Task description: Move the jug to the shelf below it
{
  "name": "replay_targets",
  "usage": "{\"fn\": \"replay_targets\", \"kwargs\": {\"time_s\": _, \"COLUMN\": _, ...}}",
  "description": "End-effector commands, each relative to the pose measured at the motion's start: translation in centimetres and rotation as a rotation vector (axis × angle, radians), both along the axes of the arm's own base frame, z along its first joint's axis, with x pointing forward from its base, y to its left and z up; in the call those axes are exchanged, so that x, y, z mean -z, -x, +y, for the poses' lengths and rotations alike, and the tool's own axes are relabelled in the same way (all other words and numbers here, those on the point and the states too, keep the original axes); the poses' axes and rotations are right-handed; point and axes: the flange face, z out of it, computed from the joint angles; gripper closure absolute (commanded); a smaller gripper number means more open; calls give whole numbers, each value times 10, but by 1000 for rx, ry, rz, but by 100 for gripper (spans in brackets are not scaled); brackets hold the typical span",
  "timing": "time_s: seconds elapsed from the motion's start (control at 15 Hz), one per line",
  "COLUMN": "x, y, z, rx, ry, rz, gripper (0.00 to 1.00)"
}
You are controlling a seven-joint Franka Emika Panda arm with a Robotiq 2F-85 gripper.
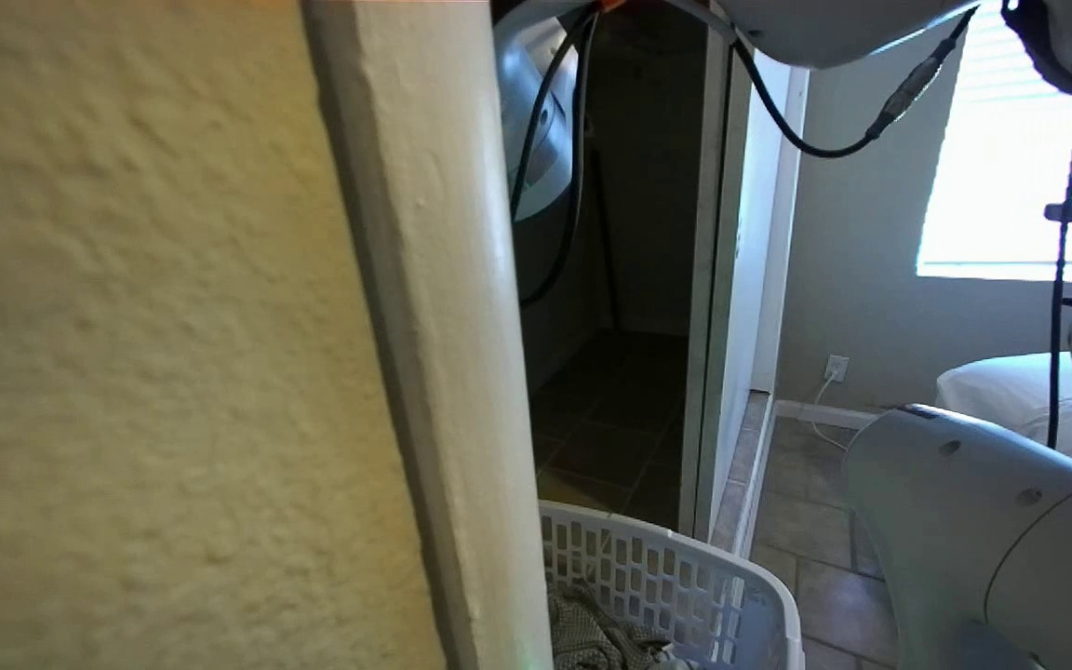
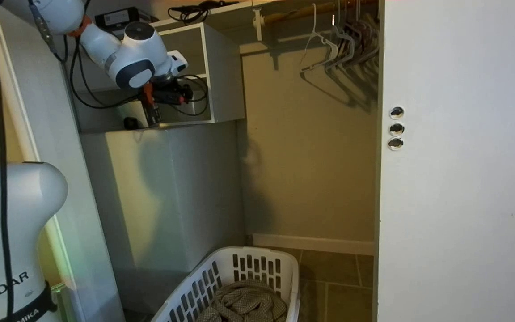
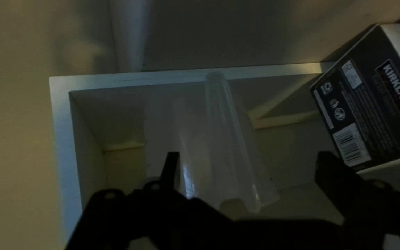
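The jug (image 3: 217, 139) is a translucent whitish container in a compartment of a white shelf unit (image 3: 92, 81), in the wrist view. My gripper (image 3: 250, 156) is open in the wrist view. One dark finger overlaps the jug's near part and the other is apart from it on the right. Contact cannot be told in the dim light. In an exterior view, my gripper (image 2: 143, 120) is at the lower compartment of the shelf unit (image 2: 224, 80). A pale patch beside it may be the jug, but this is unclear.
A black Kirkland box (image 3: 370, 93) is close to the right finger. Coiled cable (image 2: 190, 13) lies on the top ledge, and hangers (image 2: 342, 49) hang at right. A white laundry basket (image 2: 228, 257) with cloth stands on the floor. Loose cables (image 2: 105, 105) hang from the arm.
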Motion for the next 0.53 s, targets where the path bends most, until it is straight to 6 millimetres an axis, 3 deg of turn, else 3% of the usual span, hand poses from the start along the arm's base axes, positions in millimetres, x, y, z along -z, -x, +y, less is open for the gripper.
{"fn": "replay_targets", "kwargs": {"time_s": 0.0, "x": -9, "y": 10, "z": -14, "rx": 32, "ry": 61, "rz": -22, "gripper": 0}}
{"fn": "replay_targets", "kwargs": {"time_s": 0.47, "x": -49, "y": 51, "z": -28, "rx": -77, "ry": 249, "rz": 35, "gripper": 0}}
